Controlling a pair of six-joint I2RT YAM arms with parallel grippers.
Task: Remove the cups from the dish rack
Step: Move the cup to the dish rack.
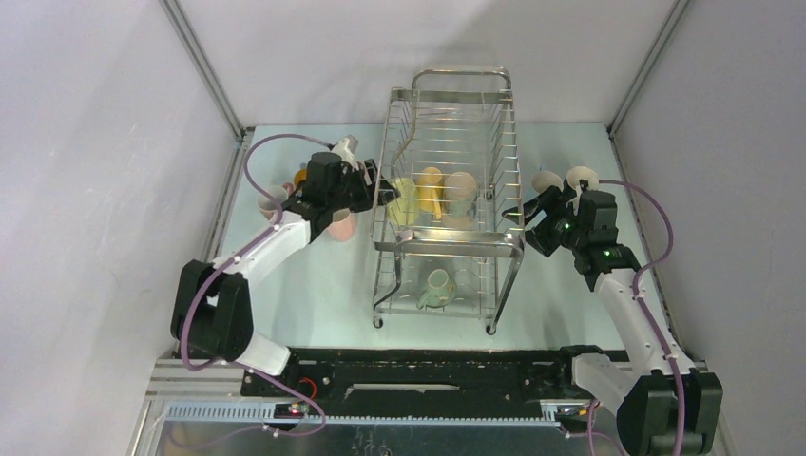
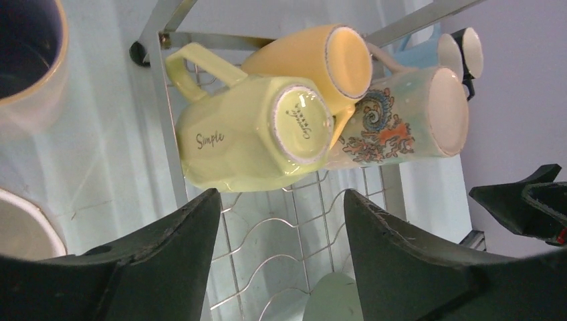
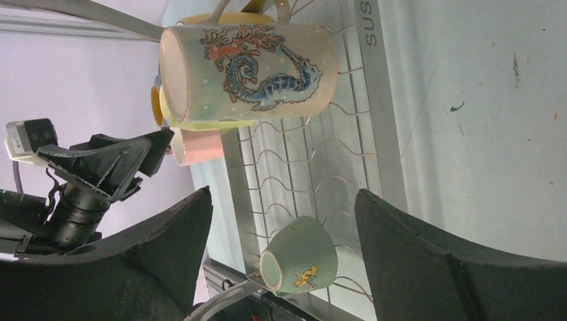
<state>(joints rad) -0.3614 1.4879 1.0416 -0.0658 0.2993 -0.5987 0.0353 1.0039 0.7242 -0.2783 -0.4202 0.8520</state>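
The chrome dish rack (image 1: 499, 242) stands mid-table. Its upper tier holds a pale yellow cup (image 1: 403, 199) marked "Simple" (image 2: 247, 140), an orange-yellow cup (image 1: 431, 182) and a cream seahorse cup (image 1: 461, 186), all lying on their sides. A pale green cup (image 1: 437, 288) lies on the lower tier and shows in the right wrist view (image 3: 301, 257). My left gripper (image 1: 385, 196) is open and empty at the rack's left side, jaws just short of the pale yellow cup. My right gripper (image 1: 523, 211) is open and empty at the rack's right side, facing the seahorse cup (image 3: 247, 67).
Several cups stand on the table left of the rack, among them a pink one (image 1: 339, 226) and an orange one (image 1: 300, 176). Two upturned cups (image 1: 546, 180) (image 1: 582, 178) sit right of the rack behind my right gripper. Grey walls close in both sides.
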